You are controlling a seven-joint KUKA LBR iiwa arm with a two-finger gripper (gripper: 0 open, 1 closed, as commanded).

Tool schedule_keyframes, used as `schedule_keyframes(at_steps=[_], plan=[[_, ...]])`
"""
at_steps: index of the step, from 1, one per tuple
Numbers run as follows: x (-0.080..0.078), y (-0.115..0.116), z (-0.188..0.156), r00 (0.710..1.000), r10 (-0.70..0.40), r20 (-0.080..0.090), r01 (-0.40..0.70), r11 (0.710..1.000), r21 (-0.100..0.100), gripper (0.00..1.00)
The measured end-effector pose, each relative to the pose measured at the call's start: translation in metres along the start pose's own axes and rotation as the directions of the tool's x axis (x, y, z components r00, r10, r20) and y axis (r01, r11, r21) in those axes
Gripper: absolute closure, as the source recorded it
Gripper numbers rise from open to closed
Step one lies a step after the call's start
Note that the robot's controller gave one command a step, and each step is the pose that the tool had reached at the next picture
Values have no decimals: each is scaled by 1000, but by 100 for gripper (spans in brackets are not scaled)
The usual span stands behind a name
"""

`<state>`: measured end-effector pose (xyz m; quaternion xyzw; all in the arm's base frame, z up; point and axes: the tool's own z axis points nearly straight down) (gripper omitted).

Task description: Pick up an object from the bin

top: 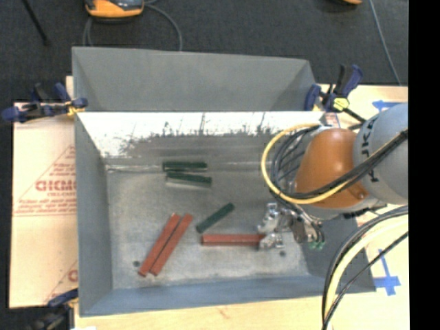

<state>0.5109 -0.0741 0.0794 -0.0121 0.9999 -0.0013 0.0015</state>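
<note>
Down low with the gripper (270,236) in the lower right of the bin (93,205), right at the right-hand end of a red stick (230,239) lying flat and level across the floor. Touching that end or just short of it: hard to say (spread apart or closed together at the tip: cannot tell either). Close to the right wall there and not far off the near wall, so little room on those two sides.

Just up and left of the red stick, apart from it, a tilted dark green stick (214,217). Further left, a pair of red sticks (165,245) side by side, slanting down toward the lower left, clear of the left wall. Up near the far wall, two more green sticks (184,165), nearly level, one just below the other. Bare floor open at the left and along the near edge.
</note>
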Motion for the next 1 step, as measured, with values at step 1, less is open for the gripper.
schedule_keyframes(at_steps=[1], plan=[[6, -11, -173, 998, -67, 8, 67, 998, 1, 100]])
